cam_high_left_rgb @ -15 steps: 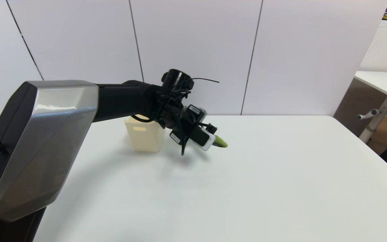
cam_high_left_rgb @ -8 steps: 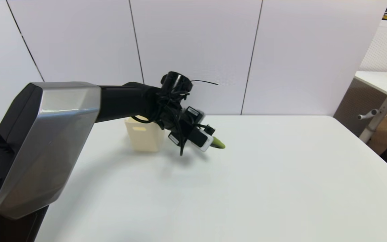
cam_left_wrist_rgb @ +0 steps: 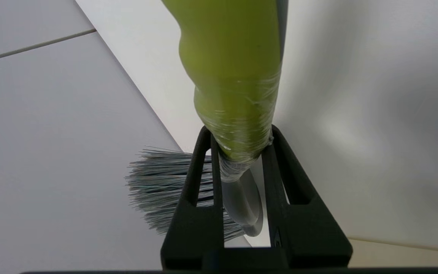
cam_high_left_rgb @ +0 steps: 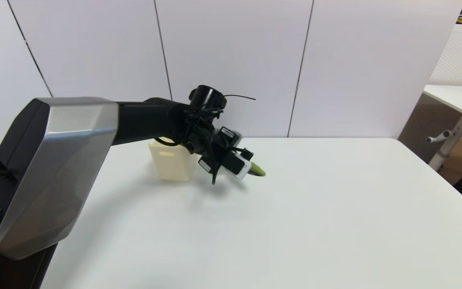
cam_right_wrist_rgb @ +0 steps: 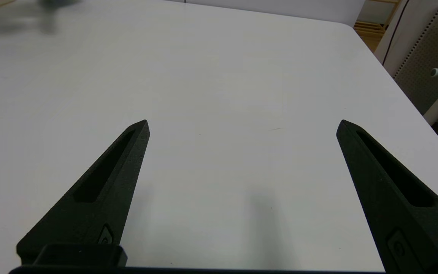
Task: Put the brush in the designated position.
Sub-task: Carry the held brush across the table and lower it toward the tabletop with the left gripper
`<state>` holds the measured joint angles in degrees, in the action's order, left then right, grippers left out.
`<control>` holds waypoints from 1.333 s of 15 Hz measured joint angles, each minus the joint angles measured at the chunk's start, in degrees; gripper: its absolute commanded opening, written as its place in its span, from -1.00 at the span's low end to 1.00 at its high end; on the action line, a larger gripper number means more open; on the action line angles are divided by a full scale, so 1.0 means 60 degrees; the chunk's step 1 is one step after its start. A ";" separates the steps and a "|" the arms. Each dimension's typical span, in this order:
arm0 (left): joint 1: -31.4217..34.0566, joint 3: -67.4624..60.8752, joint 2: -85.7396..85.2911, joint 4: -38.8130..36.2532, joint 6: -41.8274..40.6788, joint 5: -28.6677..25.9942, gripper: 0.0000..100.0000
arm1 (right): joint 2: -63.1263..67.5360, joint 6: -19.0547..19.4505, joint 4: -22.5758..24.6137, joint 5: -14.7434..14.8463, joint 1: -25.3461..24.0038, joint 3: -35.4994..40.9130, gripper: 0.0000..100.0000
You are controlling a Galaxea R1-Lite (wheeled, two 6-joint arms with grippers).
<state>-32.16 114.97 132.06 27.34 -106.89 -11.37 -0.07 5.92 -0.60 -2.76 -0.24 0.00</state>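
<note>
The brush [cam_left_wrist_rgb: 234, 83] has a lime-green handle wrapped in clear film, a grey head and long grey bristles. My left gripper [cam_left_wrist_rgb: 240, 131] is shut on the handle near the head, holding it above the table. In the head view only the green handle tip [cam_high_left_rgb: 258, 171] pokes out past the left gripper [cam_high_left_rgb: 244, 162], which hangs just right of the cream bin [cam_high_left_rgb: 171, 163]. The bristles [cam_left_wrist_rgb: 158, 190] point toward the wall. My right gripper [cam_right_wrist_rgb: 242, 127] is open over bare table, out of the head view.
The cream bin stands near the table's back left, by the wall panels. A second table [cam_high_left_rgb: 459, 98] with small items and cardboard boxes sits beyond the right edge. The white table [cam_high_left_rgb: 295, 224] spreads out in front and to the right.
The left arm has drawn the brush slightly left and back, toward the cream bin. The grip has not changed.
</note>
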 measured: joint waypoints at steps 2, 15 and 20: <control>0.0000 0.0000 0.0041 -0.0002 -0.0004 0.0004 -1.00 | 0.0000 0.0000 -0.0004 0.0000 0.0000 0.0000 1.00; -0.0014 0.0000 0.0073 -0.0047 -0.0006 0.0045 1.00 | 0.0000 0.0000 0.0000 0.0000 0.0000 0.0000 1.00; -0.0014 0.0000 -0.0006 -0.0018 0.0000 0.0063 1.00 | 0.0000 0.0000 -0.0004 0.0000 0.0000 0.0000 1.00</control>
<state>-32.24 114.97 132.02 27.23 -106.89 -11.00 -0.07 5.92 -0.62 -2.76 -0.24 0.00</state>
